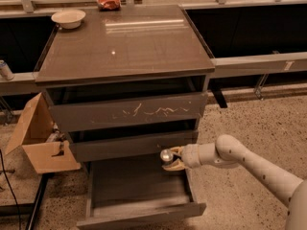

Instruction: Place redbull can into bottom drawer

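Note:
My gripper (171, 159) reaches in from the right on its pale arm and is shut on the redbull can (166, 155). Only the can's shiny silver round end shows between the fingers (173, 166); the rest is hidden by them. The can hangs just in front of the middle drawer front (129, 146), above the back right part of the bottom drawer (139, 209). That drawer is pulled out and its wide shallow tray is open to view.
The white-scratched top drawer front (127, 112) is shut. A white bowl (68, 18) and a red-orange snack bag (109, 2) sit at the back of the cabinet top. An open cardboard box (38, 140) stands on the floor at the left.

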`<state>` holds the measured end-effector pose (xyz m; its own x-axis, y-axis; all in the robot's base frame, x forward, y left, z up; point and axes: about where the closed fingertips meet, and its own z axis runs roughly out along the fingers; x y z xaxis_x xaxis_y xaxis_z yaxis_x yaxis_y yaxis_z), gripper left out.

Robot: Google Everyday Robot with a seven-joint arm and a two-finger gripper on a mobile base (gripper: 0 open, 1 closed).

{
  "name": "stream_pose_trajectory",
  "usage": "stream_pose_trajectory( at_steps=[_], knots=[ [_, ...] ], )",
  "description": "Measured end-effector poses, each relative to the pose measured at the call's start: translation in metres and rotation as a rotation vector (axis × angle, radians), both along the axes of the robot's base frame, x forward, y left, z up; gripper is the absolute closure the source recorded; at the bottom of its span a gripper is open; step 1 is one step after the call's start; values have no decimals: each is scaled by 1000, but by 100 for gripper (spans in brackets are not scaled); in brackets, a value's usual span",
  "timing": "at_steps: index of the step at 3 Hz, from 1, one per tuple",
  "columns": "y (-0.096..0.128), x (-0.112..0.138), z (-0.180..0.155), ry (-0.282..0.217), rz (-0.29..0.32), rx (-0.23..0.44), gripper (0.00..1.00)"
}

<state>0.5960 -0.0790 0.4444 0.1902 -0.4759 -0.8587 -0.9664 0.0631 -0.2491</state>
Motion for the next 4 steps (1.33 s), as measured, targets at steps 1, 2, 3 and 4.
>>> stream_pose_trajectory(
  at_steps=[1,2,3,4],
  knots=[
    [0,5,-23,8,-4,2,100],
    [-3,16,-70,23,-17,17,100],
    [-6,30,-132,69,-38,39,100],
    [-8,36,-173,116,-39,55,100]
  ],
)
